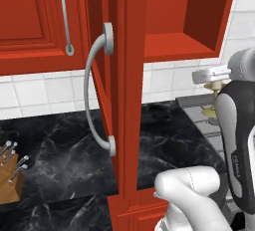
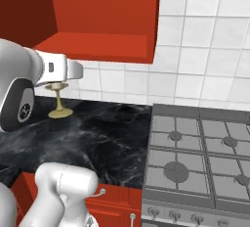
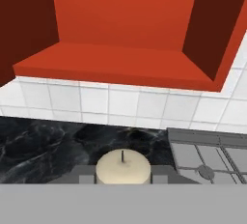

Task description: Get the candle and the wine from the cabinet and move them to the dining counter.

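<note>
The candle (image 3: 122,168), a cream stub with a dark wick, sits between my gripper's (image 3: 123,175) grey fingers, seen from above. From the base views its brass stem and round foot (image 2: 59,106) hang under the hand, in front of the white tiles and low over the black worktop. My gripper (image 2: 57,85) is shut on the candle (image 1: 213,99), just below and outside the open red cabinet (image 2: 102,45). The cabinet's shelf (image 3: 120,63) shows bare red board. Its door (image 1: 107,75) stands swung open with a long curved silver handle (image 1: 92,95). The wine and the dining counter are out of view.
A black marble worktop (image 2: 97,133) runs under the cabinet, backed by white tiles (image 2: 195,50). A grey gas hob (image 2: 200,157) lies to the right. A wooden knife block (image 1: 10,175) stands far left. Another closed red door (image 1: 30,21) hangs on the left.
</note>
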You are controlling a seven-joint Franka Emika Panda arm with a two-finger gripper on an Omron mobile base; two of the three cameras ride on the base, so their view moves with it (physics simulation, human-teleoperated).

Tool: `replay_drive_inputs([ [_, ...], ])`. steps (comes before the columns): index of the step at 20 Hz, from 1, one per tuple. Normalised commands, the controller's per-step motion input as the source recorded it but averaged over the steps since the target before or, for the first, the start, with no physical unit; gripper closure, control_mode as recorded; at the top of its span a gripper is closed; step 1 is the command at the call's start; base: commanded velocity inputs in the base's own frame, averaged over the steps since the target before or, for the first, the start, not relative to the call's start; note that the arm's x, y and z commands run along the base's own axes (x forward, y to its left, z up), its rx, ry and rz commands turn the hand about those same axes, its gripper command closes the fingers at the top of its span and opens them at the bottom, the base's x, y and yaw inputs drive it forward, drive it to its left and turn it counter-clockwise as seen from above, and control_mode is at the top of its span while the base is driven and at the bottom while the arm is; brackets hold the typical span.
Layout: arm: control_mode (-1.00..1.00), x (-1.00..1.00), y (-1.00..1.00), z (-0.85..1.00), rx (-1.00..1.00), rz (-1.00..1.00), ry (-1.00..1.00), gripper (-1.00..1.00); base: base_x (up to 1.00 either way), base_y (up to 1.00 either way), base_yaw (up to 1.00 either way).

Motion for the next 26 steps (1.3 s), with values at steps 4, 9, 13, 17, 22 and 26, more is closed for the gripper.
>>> replay_drive_inputs([
  [4,-1.0,-0.23,0.0,-0.16,0.01,-0.06,0.0,1.0,0.0,0.0,0.0],
  [9,-1.0,-0.06,-0.06,-0.04,0.06,-0.07,0.0,1.0,0.0,0.0,0.0],
  [13,-1.0,0.0,0.0,0.0,0.04,-0.04,-0.01,1.0,0.0,0.0,0.0],
  [17,-1.0,0.0,-0.01,0.0,0.05,0.0,-0.05,1.0,0.0,0.0,0.0],
  [22,-1.0,0.0,0.0,0.0,0.0,0.0,0.0,1.0,0.0,0.0,0.0],
  [26,-1.0,0.0,0.0,0.0,0.0,0.0,0.0,1.0,0.0,0.0,0.0],
])
